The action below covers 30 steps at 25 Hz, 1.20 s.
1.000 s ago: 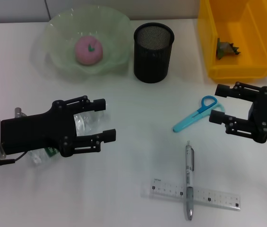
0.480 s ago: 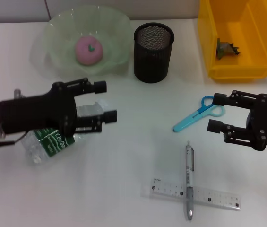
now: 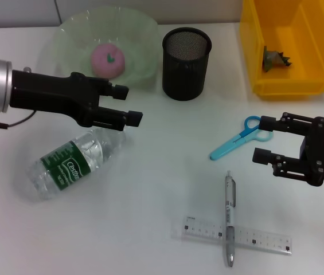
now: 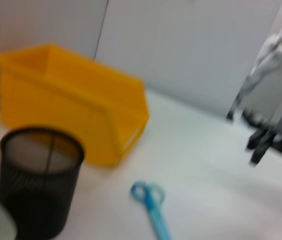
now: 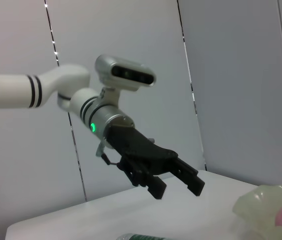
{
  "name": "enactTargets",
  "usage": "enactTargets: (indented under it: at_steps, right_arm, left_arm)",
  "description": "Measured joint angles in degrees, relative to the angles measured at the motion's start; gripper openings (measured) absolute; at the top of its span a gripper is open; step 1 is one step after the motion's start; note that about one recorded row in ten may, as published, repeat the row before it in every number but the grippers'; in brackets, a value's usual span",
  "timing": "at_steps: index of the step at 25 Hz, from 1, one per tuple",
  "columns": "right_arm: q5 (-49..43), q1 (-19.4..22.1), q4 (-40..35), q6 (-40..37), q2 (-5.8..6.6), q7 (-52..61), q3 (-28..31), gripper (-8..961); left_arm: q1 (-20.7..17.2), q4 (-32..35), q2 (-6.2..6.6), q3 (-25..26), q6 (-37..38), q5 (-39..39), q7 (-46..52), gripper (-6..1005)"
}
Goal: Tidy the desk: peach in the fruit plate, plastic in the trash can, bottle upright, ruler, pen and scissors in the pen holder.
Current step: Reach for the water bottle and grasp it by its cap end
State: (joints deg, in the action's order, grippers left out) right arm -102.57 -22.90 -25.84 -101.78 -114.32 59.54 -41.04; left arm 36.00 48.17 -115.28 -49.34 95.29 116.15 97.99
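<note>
The right tool (image 3: 263, 139) hovers with its fingers spread and nothing between them, just beside the blue scissors (image 3: 236, 139), which lie flat on the table (image 3: 162, 189). Nearest the robot, the pen (image 3: 229, 217) lies crossed over the clear ruler (image 3: 239, 235). The bottle (image 3: 70, 163) lies on its side at the left, not upright. Above its cap end hangs the left tool (image 3: 126, 105), released and empty. Farther back stand the mesh pen holder (image 3: 186, 63), the fruit plate (image 3: 70, 40) with the peach (image 3: 108, 60) in it, and the yellow trash can (image 3: 253, 51) holding the plastic (image 3: 274, 59).

The step in hand looks like standing the bottle upright. A good grasp of the scissors would close across the blades near the pivot, coming down squarely, since they lie flat and could skid. The table around them is bare, giving free approach; the lift toward the holder must clear its rim.
</note>
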Motion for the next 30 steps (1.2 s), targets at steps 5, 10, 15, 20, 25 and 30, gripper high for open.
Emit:
enactTargets:
  at_steps: [5,10,15,20,25,30]
  right_arm:
    - [0.0,0.0,0.0,-0.2,-0.03,-0.1,0.0,678]
    - [-0.1,0.0,-0.3,-0.6,-0.03,0.1,0.0,678]
    - [-0.7,0.0,-0.4,-0.7,-0.03,0.2,0.1,678]
    - [-0.7,0.0,-0.5,-0.7,-0.03,0.3,0.1,678]
    - [-0.7,0.1,-0.5,-0.4,-0.03,0.2,0.1,678]
    - [-0.7,0.0,-0.5,-0.4,-0.02,0.2,0.1,679]
  left_arm:
    - [4.5,10.0,-0.84,-0.6,1.1,13.8,13.1,795]
    - [10.0,13.4,-2.72,-2.7,2.8,27.7,19.4,795]
    - [12.4,13.2,-3.26,-6.9,1.5,31.2,22.2,795]
    - [13.0,12.8,-3.34,-14.3,-4.0,31.8,26.2,795]
    - [13.7,9.2,-3.49,-17.5,-7.5,32.3,26.9,795]
    - [14.2,6.4,-3.55,-17.8,-9.9,32.3,26.9,795]
